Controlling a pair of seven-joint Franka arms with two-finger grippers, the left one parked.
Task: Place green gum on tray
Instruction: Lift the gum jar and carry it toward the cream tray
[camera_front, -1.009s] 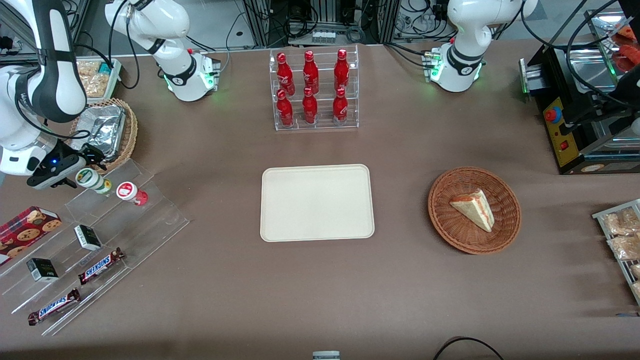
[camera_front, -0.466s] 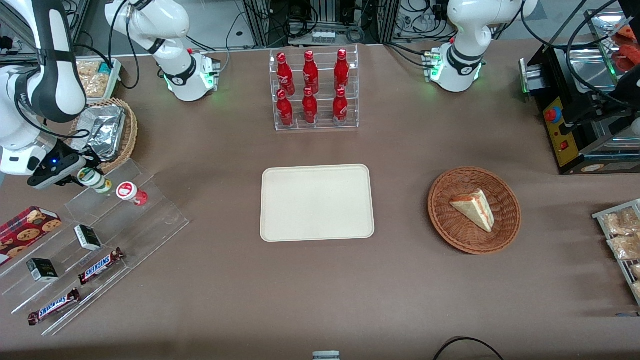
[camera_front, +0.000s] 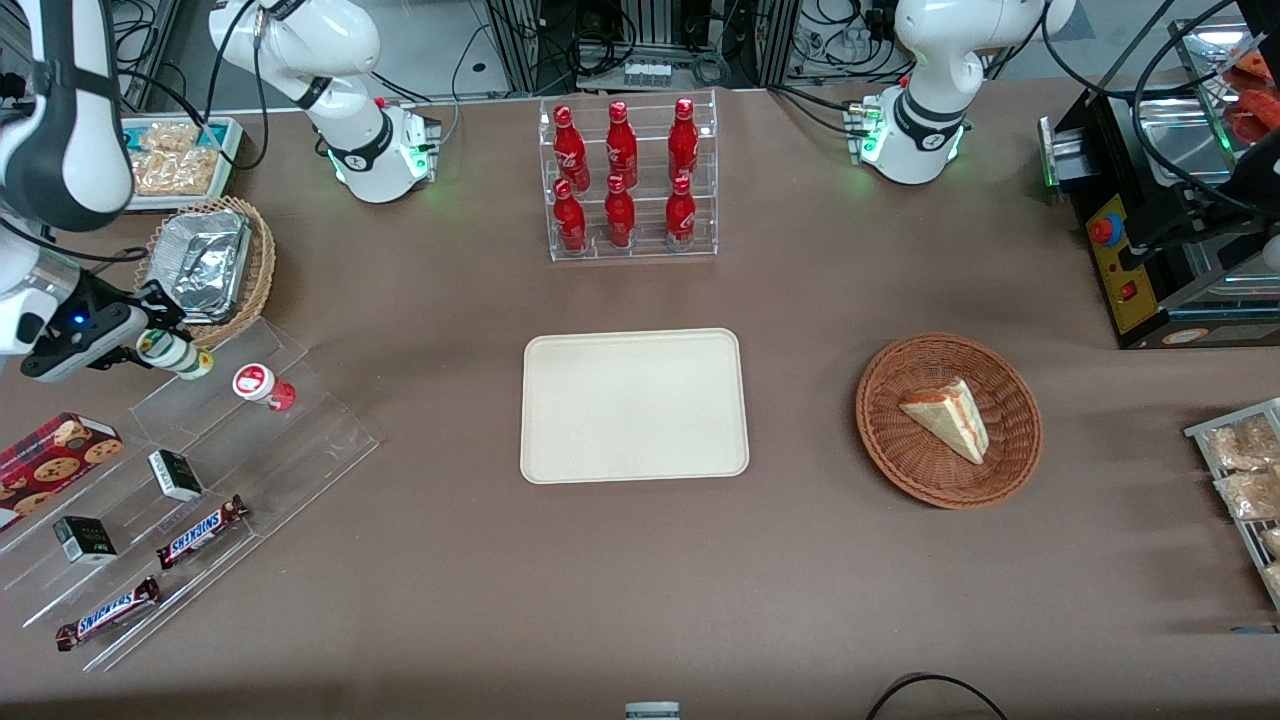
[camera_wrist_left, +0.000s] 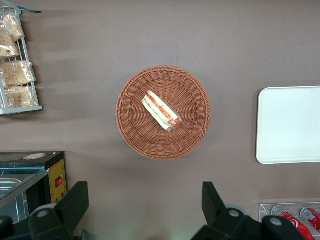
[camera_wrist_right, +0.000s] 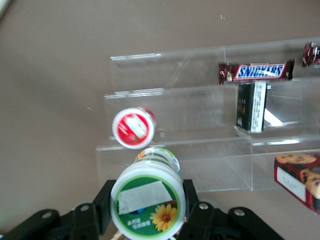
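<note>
Your gripper (camera_front: 150, 345) grips the green gum (camera_front: 175, 353), lifted above the top step of the acrylic stand (camera_front: 215, 440), just beside the red-lidded gum bottle (camera_front: 262, 386). The tray (camera_front: 633, 405) lies bare mid-table; the wicker basket (camera_front: 948, 420) holds a sandwich wedge (camera_front: 945, 417).

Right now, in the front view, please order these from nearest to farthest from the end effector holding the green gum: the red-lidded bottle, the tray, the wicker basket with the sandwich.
The end effector grips the green gum above the clear stand.
1. Red-lidded bottle: on the stand, just beside it.
2. Tray: mid-table.
3. Wicker basket: toward the parked arm's end.
</note>
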